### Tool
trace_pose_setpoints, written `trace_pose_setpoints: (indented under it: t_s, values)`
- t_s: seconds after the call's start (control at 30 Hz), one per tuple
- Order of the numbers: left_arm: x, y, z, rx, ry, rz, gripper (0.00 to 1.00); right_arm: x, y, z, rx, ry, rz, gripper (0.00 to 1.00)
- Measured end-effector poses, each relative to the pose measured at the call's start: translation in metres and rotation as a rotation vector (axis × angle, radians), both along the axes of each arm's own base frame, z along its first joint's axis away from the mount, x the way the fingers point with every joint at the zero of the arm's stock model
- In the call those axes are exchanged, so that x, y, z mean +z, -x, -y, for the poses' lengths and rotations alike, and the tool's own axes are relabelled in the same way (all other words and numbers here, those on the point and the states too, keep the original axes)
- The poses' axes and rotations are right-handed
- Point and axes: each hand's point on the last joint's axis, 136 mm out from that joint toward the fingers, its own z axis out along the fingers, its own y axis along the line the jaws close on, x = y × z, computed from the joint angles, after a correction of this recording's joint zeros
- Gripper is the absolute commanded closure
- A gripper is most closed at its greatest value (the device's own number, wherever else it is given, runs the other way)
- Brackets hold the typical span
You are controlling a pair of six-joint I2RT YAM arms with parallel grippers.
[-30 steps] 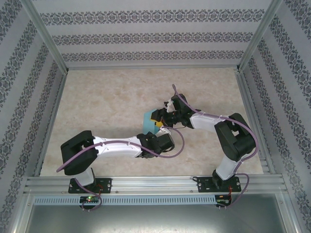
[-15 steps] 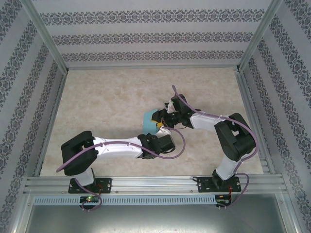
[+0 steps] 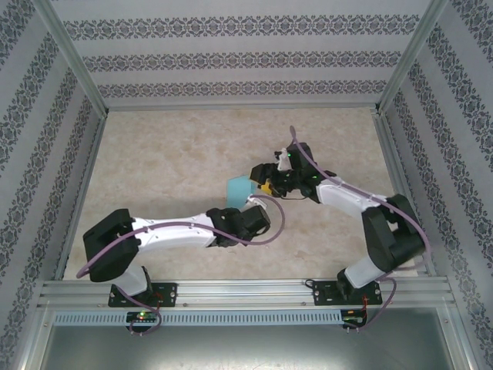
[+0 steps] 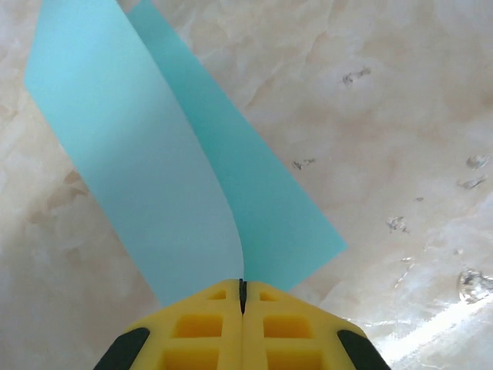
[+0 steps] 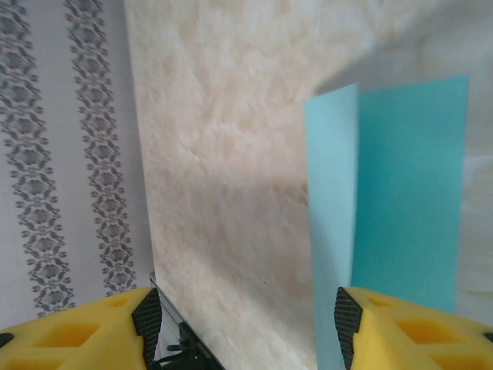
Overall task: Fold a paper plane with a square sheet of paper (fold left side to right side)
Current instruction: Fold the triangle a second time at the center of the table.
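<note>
Left hand [image 4: 241, 287] is clamped right down, yellow fingers pressed together with an edge of the square sheet of paper [image 4: 146, 154] caught in the seam between them. From that pinch the turquoise sheet runs away in two layers. A paler one arches up and over, and a deeper blue one lies behind it towards the marbled surface [image 4: 400, 116]. So the sheet is doubled over on itself, one side laid across the other. The bend looks soft and rounded, with no sharp crease pressed in yet. Whether the pinch takes both layers or just the one edge, the wrist view is too tight to say.

Over to the right hand [image 5: 245, 327]: it's partly open, fingers apart, nothing but bare surface between them. In its own camera the paper sits off to the right, a pale strip beside the darker face, near one finger but not in the gap. From above, the sheet [image 3: 239, 188] is a small blue patch in the middle of the surface, tucked between the two hands, which meet nose to nose over it.

Why this arrangement? My read is that the left hand pins the folded-over edge so the fold can't spring open, which thin paper is all too ready to do. That leaves the right hand free to come down and flatten the bend or square up the edges. The left-to-right fold looks begun, not finished, with plenty of folding left to do.
</note>
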Motion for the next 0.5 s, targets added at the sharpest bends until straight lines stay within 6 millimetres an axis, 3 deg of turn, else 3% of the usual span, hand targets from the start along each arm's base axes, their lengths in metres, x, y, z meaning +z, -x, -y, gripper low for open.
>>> trace_pose_setpoints:
  t_s: [0.13,0.23,0.37,0.5]
  values:
    - [0.002,-0.006,-0.007,0.019,0.108,-0.066,1.00,0.011,0.005,0.024,-0.046,0.004,0.053,0.39]
    - [-0.001,-0.009,-0.010,0.024,0.193,-0.129,1.00,0.004,0.018,0.034,-0.050,0.028,0.058,0.60]
    - [-0.007,-0.012,-0.014,0.026,0.279,-0.213,1.00,-0.017,0.040,0.034,-0.018,0.066,0.026,0.84]
    - [-0.006,-0.017,-0.017,0.025,0.341,-0.275,1.00,-0.042,0.067,0.017,0.056,0.102,-0.036,1.00]
